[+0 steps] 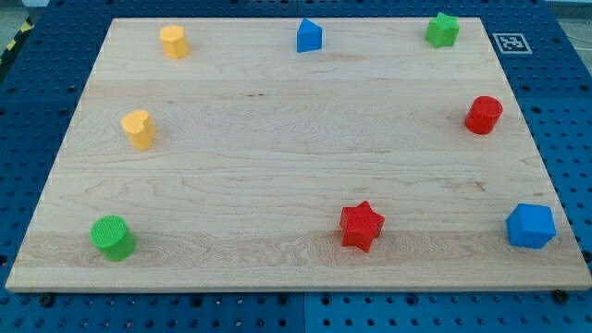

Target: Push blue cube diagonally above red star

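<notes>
Blue cube at wooden tabletop lower right corner, well right of red star. Eight blocks counted: two blue, two red, two green, two yellow. Tool out of view, state unknowable.

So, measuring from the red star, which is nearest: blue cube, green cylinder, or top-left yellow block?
My tip is out of view; from the red star:
1. blue cube, bottom right.
2. green cylinder, bottom left.
3. yellow block, top left.
</notes>
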`<action>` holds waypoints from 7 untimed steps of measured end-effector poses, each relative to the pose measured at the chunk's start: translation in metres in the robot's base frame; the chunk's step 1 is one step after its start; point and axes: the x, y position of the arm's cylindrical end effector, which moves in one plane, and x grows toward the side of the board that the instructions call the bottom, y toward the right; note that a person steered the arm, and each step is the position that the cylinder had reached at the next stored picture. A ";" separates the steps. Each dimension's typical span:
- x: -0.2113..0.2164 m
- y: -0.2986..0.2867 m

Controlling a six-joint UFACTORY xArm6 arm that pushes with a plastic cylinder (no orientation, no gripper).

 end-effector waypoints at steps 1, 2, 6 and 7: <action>-0.006 -0.048; -0.045 -0.057; -0.031 -0.081; -0.051 -0.088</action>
